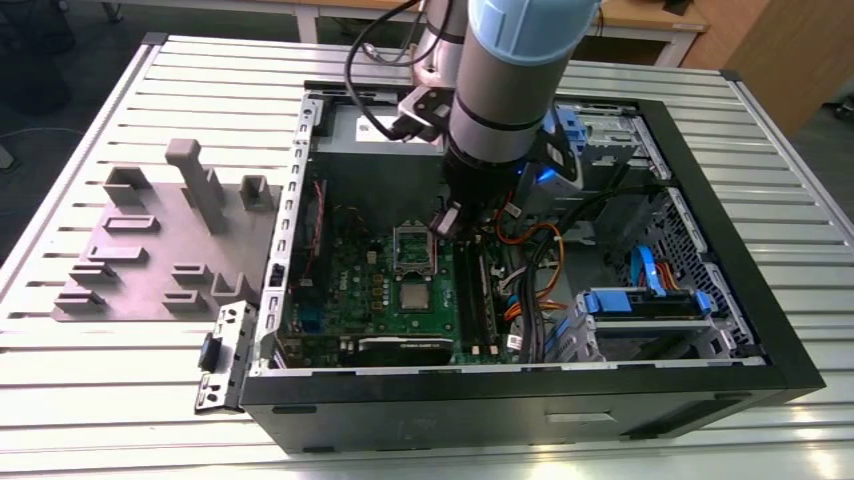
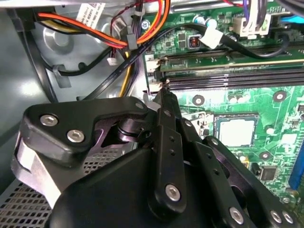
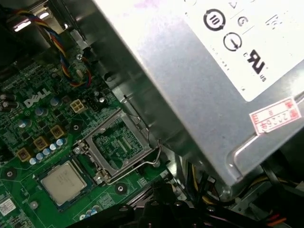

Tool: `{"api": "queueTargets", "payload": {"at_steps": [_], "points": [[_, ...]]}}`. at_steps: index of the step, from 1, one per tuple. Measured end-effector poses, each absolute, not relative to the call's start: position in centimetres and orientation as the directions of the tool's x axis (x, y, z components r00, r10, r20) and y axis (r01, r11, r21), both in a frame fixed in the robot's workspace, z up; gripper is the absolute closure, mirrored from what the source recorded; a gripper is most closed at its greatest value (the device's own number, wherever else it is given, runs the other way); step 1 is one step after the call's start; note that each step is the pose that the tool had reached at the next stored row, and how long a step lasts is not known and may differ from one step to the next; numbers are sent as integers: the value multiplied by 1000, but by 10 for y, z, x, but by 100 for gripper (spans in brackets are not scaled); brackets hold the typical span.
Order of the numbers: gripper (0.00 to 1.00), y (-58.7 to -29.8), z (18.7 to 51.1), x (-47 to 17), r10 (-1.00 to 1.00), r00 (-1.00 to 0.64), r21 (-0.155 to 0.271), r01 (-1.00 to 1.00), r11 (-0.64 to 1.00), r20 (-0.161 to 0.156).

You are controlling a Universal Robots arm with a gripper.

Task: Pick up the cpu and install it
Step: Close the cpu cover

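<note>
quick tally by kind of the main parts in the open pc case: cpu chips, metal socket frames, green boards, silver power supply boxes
cpu: 1
metal socket frame: 1
green motherboard: 1
silver power supply box: 1
total: 4

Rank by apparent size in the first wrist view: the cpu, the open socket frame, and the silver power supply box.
1. Silver power supply box, by far the largest; it is also nearest the camera, which enlarges it.
2. Open socket frame.
3. The cpu, slightly smaller than the frame.
</note>
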State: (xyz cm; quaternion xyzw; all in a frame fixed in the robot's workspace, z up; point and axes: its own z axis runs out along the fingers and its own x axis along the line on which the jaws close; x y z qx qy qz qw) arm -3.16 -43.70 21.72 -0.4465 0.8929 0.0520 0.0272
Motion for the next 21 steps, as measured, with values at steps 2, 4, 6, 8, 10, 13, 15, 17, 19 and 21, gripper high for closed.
{"api": "queueTargets", "payload": {"at_steps": [2,4,6,8,10,13,15,17,19,21], "points": [[89,-437,216,-33,-793,-601,69,-799,597,-95],[89,-437,215,-34,-792,-604,70,-797,600,-94],[89,-437,213,-36,-788,-607,77,-795,602,-101],[89,-437,212,-36,-787,-608,82,-794,602,-107],[89,-437,211,-36,-785,-610,84,-792,604,-109],[89,-437,210,-36,-779,-617,88,-787,611,-110],[89,-437,210,-36,-776,-621,92,-783,615,-110],[89,-437,209,-37,-772,-626,94,-780,619,-111],[89,-437,208,-37,-770,-628,95,-778,621,-111],[89,-437,207,-37,-769,-630,96,-777,622,-112]]}}
